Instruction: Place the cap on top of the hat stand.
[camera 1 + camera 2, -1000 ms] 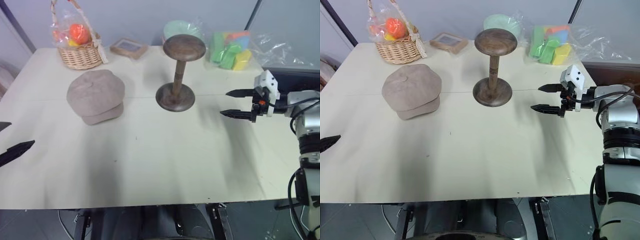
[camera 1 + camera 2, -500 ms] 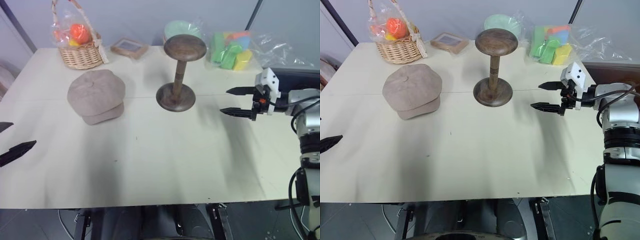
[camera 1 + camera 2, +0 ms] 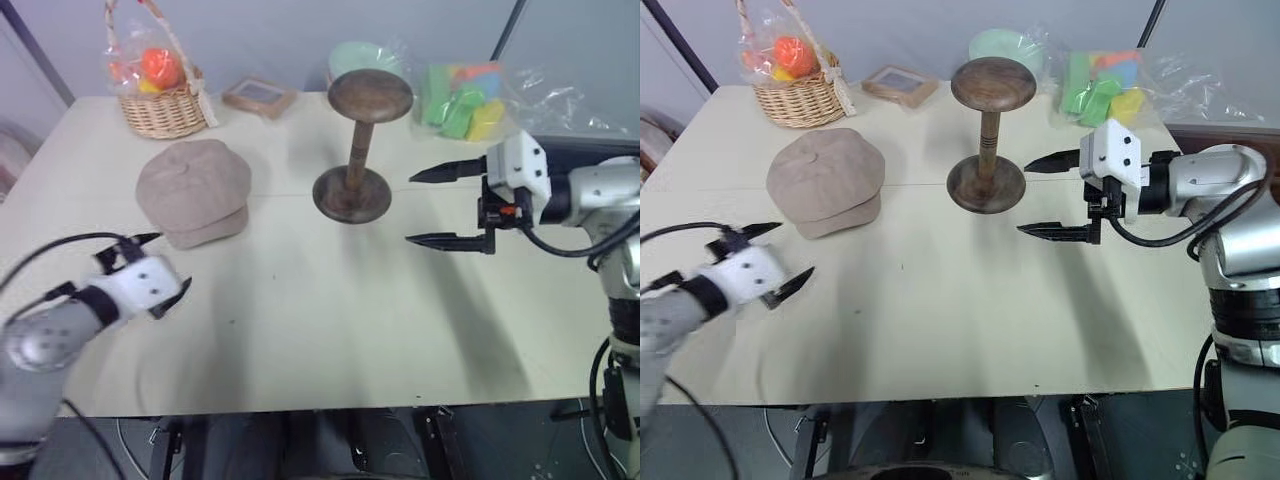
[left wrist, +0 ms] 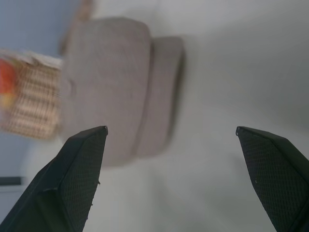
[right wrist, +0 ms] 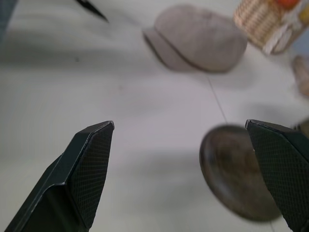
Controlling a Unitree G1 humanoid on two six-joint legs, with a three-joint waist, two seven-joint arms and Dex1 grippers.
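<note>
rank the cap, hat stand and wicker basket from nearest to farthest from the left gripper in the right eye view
1. cap, just ahead of the left gripper
2. wicker basket, far edge, behind the cap
3. hat stand, mid-table, toward the robot's right

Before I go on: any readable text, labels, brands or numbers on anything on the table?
None readable: the cap, hat stand, wicker basket and foam blocks bear no visible lettering.
Small framed item behind the cap: any print is too small to read.
</note>
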